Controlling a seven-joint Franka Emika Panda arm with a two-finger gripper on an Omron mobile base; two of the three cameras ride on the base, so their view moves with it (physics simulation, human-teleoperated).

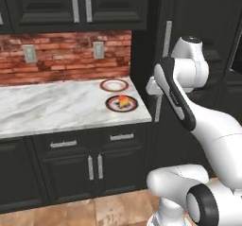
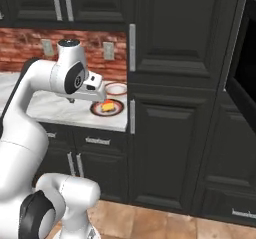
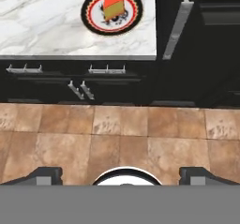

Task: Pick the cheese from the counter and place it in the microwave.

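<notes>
Brick backs the white marble surface (image 1: 56, 104) in the left base view, where the cheese (image 1: 123, 101), a small orange wedge, sits on a dark-rimmed plate (image 1: 112, 108) near the right end, beside a second plate (image 1: 114, 85). From the right base view, the microwave (image 2: 243, 68) stands far right. Through the hand view, the pincer (image 3: 121, 171) is released, fingertips wide; the cheese lies ahead, well apart.

No readable text, labels, numbers or signs anywhere
</notes>
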